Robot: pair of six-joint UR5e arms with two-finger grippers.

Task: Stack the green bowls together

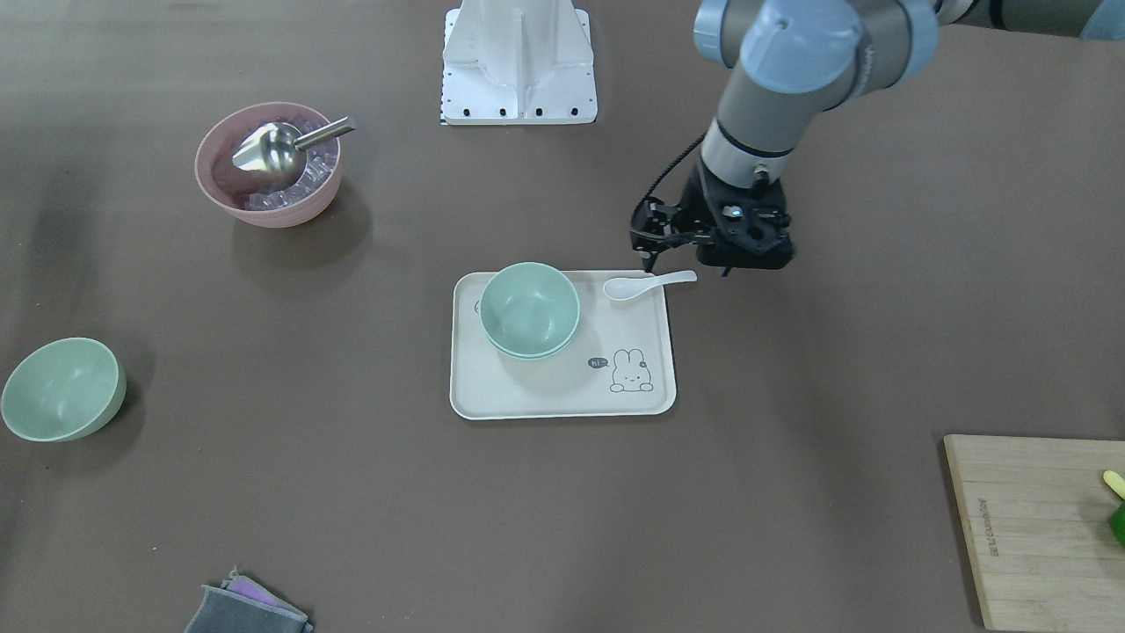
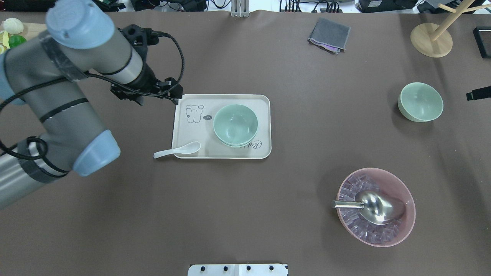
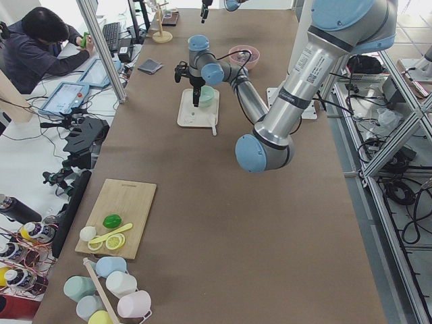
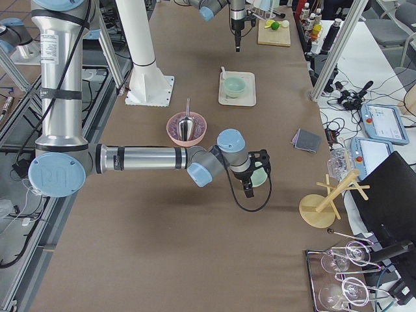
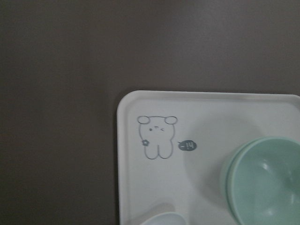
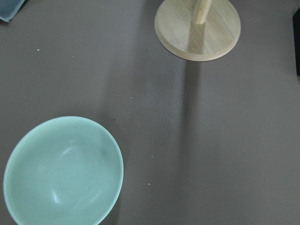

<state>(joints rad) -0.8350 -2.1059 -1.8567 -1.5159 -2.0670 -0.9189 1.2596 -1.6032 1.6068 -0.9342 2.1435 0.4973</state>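
Two green bowls sit nested, one in the other, on the cream tray; they also show in the overhead view and the left wrist view. A third green bowl stands alone on the table's right side, and in the right wrist view. My left gripper hangs raised over the tray's left end, apart from the bowls; it is open and empty. My right gripper hovers beside the lone bowl; it is open.
A white spoon lies across the tray's edge. A pink bowl holds ice cubes and a metal scoop. A grey cloth, a wooden stand and a cutting board lie near the table's far edge.
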